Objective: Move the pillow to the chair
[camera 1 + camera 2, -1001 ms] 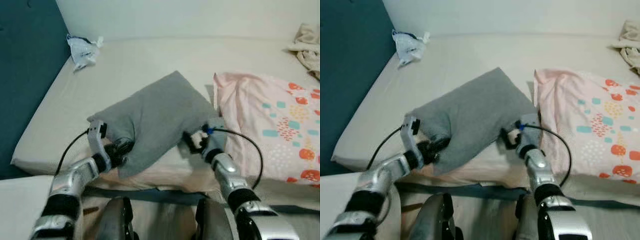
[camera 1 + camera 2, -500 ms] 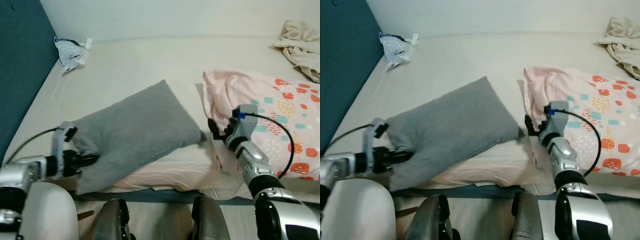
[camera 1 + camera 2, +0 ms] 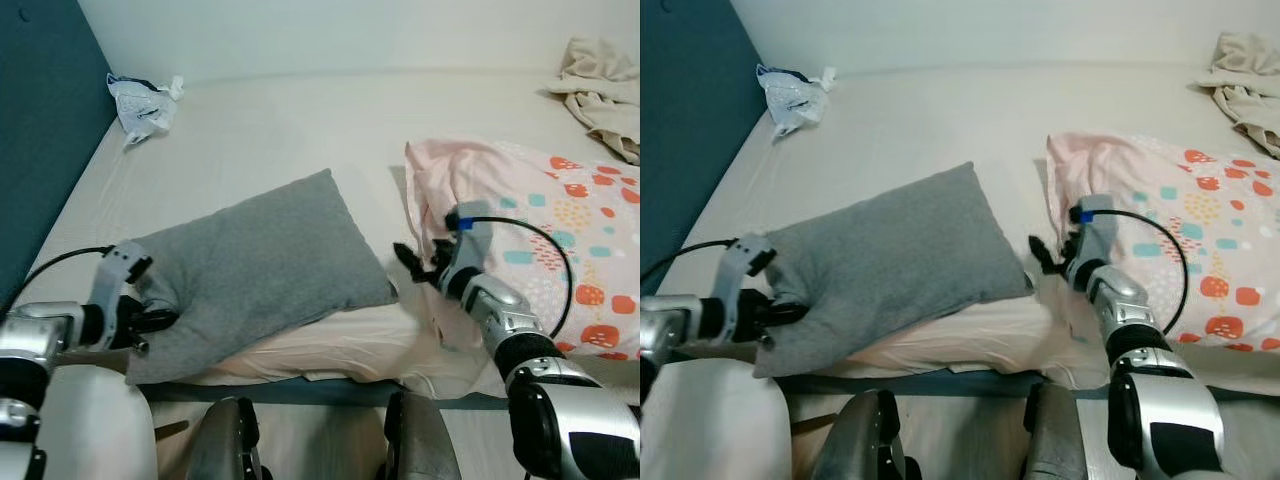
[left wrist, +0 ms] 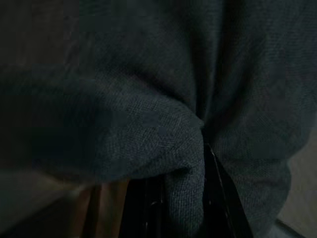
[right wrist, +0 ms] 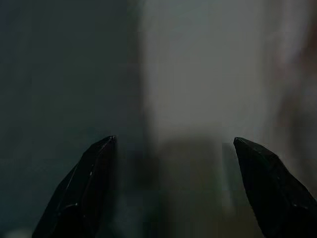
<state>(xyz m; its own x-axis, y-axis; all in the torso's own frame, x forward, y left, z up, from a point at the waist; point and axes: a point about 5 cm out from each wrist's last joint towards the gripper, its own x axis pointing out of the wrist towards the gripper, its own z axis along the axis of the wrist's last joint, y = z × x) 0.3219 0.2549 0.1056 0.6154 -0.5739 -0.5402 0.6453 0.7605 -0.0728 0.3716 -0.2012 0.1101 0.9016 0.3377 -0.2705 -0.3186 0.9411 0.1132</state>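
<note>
A grey pillow (image 3: 262,255) lies slanted near the front edge of the bed (image 3: 260,130). My left gripper (image 3: 152,318) is shut on the pillow's near left corner; in the left wrist view grey fabric (image 4: 168,148) is bunched between the black fingers (image 4: 218,198). My right gripper (image 3: 408,262) is open just off the pillow's right corner, not holding it. The right wrist view shows its two fingertips (image 5: 89,188) spread wide with blurred bedding beyond.
A pink patterned pillow (image 3: 540,240) lies right of the grey one, touching my right arm. A crumpled white bag (image 3: 140,95) sits at the bed's far left by the teal headboard (image 3: 35,130). Beige cloth (image 3: 600,75) lies far right. My legs (image 3: 320,440) show below.
The right gripper has swung right from the grey pillow's right corner toward the pink pillow. The left gripper keeps its hold and has moved left.
</note>
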